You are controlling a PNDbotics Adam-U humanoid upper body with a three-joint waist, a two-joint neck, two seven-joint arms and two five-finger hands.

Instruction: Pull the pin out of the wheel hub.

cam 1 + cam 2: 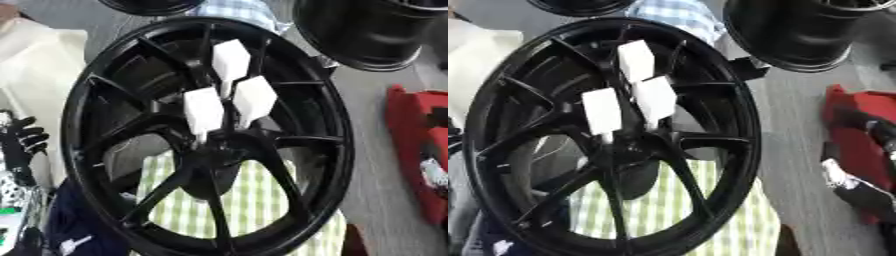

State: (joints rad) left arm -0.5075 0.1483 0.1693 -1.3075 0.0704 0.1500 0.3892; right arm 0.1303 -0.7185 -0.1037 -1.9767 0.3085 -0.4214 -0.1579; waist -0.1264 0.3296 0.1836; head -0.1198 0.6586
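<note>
A large black spoked wheel [206, 135] stands tilted and fills the middle of both views. Three white cube-headed pins stick out of its hub [214, 150]: one at the top [231, 60], one on the right [255, 97] and one on the left [203, 110]. My left hand [24, 142] shows at the left edge, beside the rim and apart from it. Its black fingers point right and are relaxed, holding nothing. My right hand shows at the right edge in both views.
A second black rim [367, 30] lies at the top right and part of a third [149, 5] at the top edge. A red case [418, 150] sits on the grey surface at the right. A green checked cloth [254, 200] shows through the spokes.
</note>
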